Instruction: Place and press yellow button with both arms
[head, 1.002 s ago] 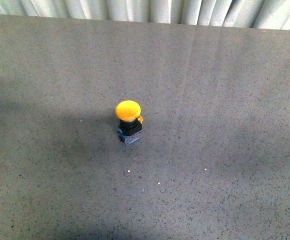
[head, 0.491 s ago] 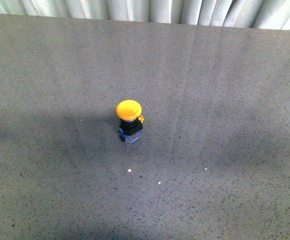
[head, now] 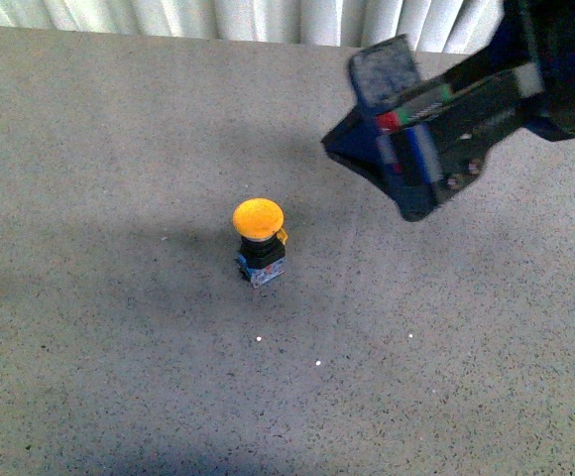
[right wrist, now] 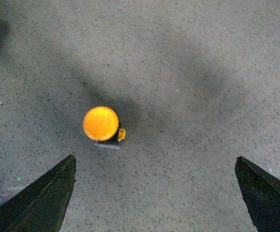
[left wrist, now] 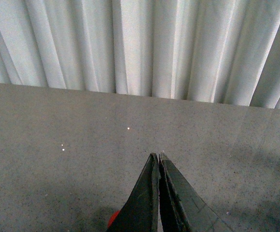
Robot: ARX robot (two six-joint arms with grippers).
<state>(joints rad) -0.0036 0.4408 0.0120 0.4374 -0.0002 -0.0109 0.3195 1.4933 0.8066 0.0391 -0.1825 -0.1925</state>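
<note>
— What's underneath?
— A grey speckled table (head: 89, 377), with broad soft shadows lying across it.
— And behind it?
— A white pleated curtain (left wrist: 140, 43) hanging along the table's far edge.
— Anything loose on the top?
— A few tiny white specks (head: 259, 339) toward the near side, well apart from one another. Too small to tell what they are.

Front view looks down over the surface (head: 119, 377) toward the curtain (head: 268, 18); left wrist view, low, faces that curtain; right wrist view, probably nearest, overlooks the button (right wrist: 101, 123), shared with front.
</note>
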